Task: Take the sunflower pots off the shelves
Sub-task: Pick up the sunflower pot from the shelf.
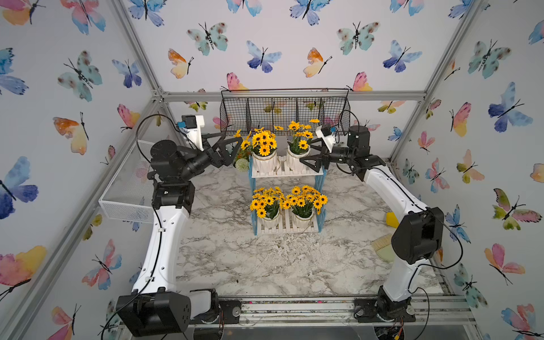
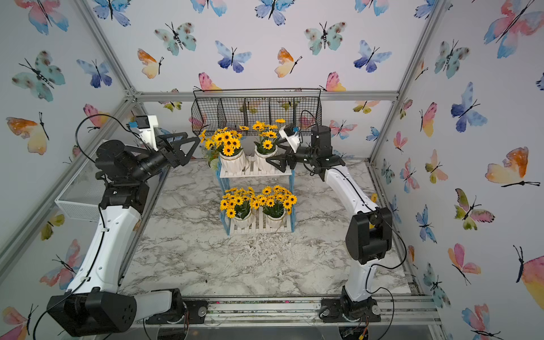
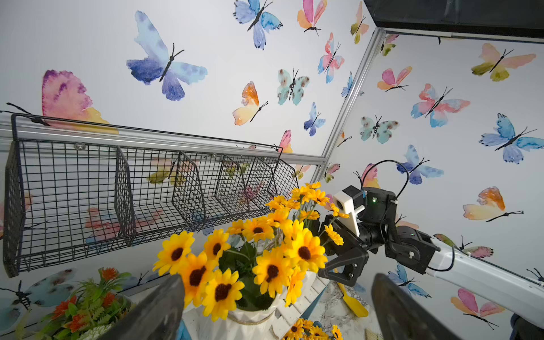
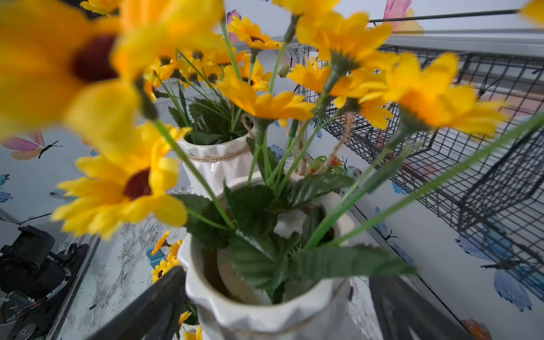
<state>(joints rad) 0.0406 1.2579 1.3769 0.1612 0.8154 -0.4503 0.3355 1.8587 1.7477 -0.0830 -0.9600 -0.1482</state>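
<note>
The shelves (image 1: 285, 174) (image 2: 255, 174) stand at mid-table, a white slatted two-tier rack with blue sides. Two sunflower pots sit on the top tier (image 1: 264, 163) (image 1: 295, 161) and two on the bottom tier (image 1: 269, 221) (image 1: 303, 220). My left gripper (image 1: 233, 144) (image 2: 188, 144) hangs open just left of the top left pot (image 3: 250, 321), whose blooms fill the space ahead of its fingers (image 3: 164, 303). My right gripper (image 1: 306, 153) (image 4: 276, 282) is open and straddles the top right pot (image 4: 265, 315); one finger (image 4: 164, 303) lies close against its rim.
A white pot with orange-red flowers (image 1: 242, 163) (image 3: 85, 306) stands behind the rack's left side, near my left gripper. A black wire basket (image 1: 282, 112) hangs on the back wall above the blooms. A white mesh basket (image 1: 129, 188) is at the left; a yellow scoop (image 1: 392, 220) and brush (image 1: 382, 247) lie right.
</note>
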